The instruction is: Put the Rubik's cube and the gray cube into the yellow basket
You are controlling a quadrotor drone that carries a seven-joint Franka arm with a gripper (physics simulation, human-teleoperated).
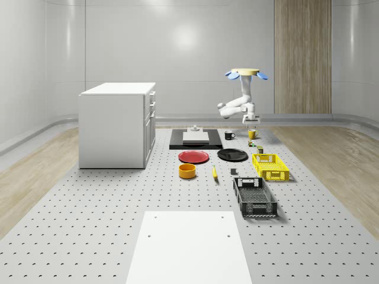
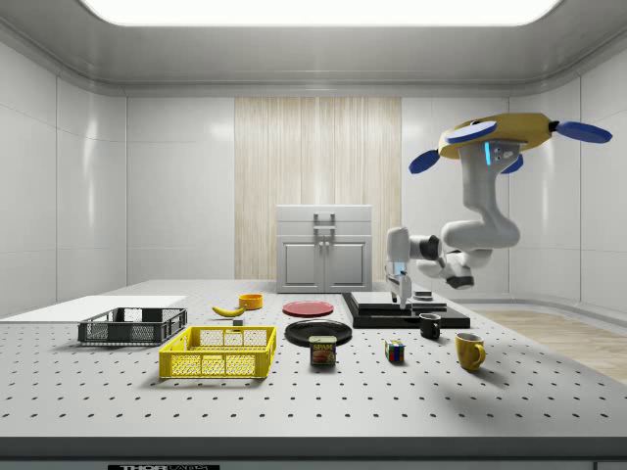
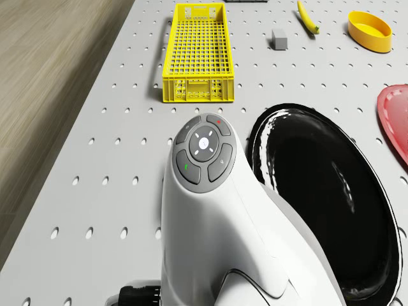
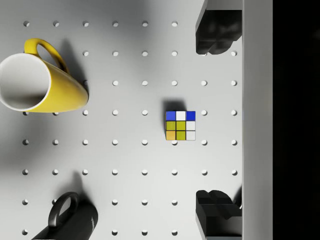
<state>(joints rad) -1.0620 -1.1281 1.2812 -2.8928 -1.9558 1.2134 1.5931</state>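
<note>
Lining up over the Rubik's cube (image 4: pixel 180 125)

I hover above it, gripper (image 4: pixel 216 122) fingers spread wide; it looks light, rigid, slick, so I'd pinch opposite flat faces.

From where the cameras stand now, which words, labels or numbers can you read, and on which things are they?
"SPAM": on the can beside the yellow basket, side view; the letters are small, so this reading is uncertain.
Strip on the table's front edge, side view: marks are there, too small to read.
Round button pad on the arm, drone view: small symbols only, no words.
</note>
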